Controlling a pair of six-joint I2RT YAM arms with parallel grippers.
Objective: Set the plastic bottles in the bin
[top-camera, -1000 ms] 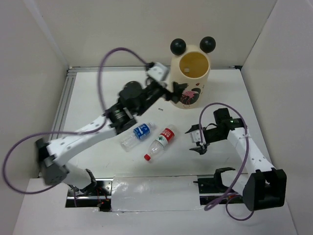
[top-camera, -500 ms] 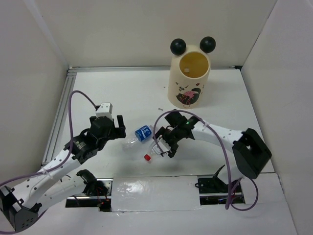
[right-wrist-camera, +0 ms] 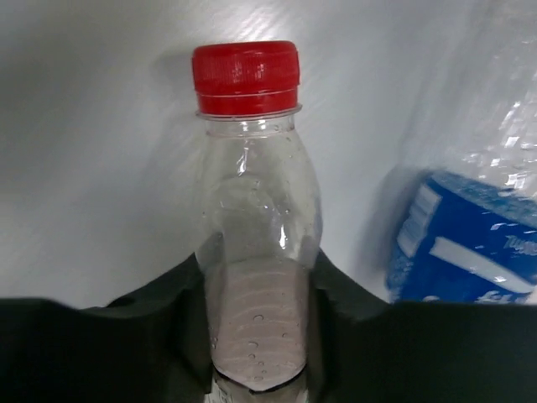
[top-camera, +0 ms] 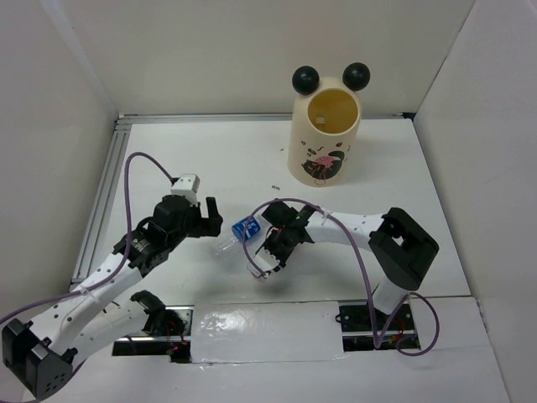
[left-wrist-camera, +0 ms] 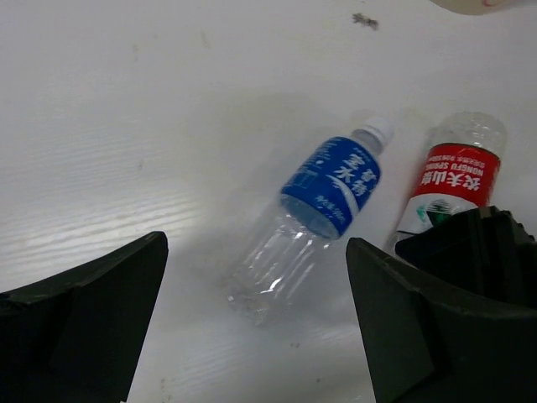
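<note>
- At the centre of the top view, low in the frame, the right tool (top-camera: 270,254) sits over the red-capped bottle (top-camera: 252,269), which lies on the white tabletop (top-camera: 210,159).
- From the right wrist view, the right tool's two black fingers (right-wrist-camera: 151,311) lie against both sides of the clear body below the shoulder, so I judge the tool is clamped on this bottle (right-wrist-camera: 252,210).
- Just beside it, toward the upper left, lies the blue-label bottle (top-camera: 245,228), also flat on its side. The two bottles are close, but I cannot tell if they touch.
- Left of these, the left tool (top-camera: 211,216) hangs above the tabletop with its fingers wide apart and nothing between them. Its camera looks down on the blue-label bottle (left-wrist-camera: 327,189).
- Far up in the frame, right of centre, the bin (top-camera: 323,159) stands upright with its mouth open, well apart from both bottles.
- Both bottles look empty, so probably they are very light. The thin clear wall will likely dent under a hard squeeze and is smooth, so it may slip or roll.
- A good place to take hold is across the labelled middle, where the sides are straight. The neck is stiffer but narrow.
</note>
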